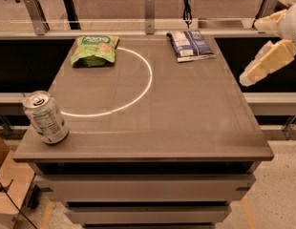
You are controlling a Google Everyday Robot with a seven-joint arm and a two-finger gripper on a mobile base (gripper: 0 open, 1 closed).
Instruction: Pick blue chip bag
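One blue chip bag [190, 45] lies flat at the far right edge of a grey table [186, 123], its pale print too small to read. One green chip bag [94, 49] lies far left, its white lettering unreadable. One silver-green can [45, 117] stands near left. The cream gripper [262, 67] hangs beyond the table's right side, apart from the blue bag; it is open and empty.

White rounded arm shell [293, 19]; cream-yellow, blocky, tapered tool [268, 63] at far right edge.
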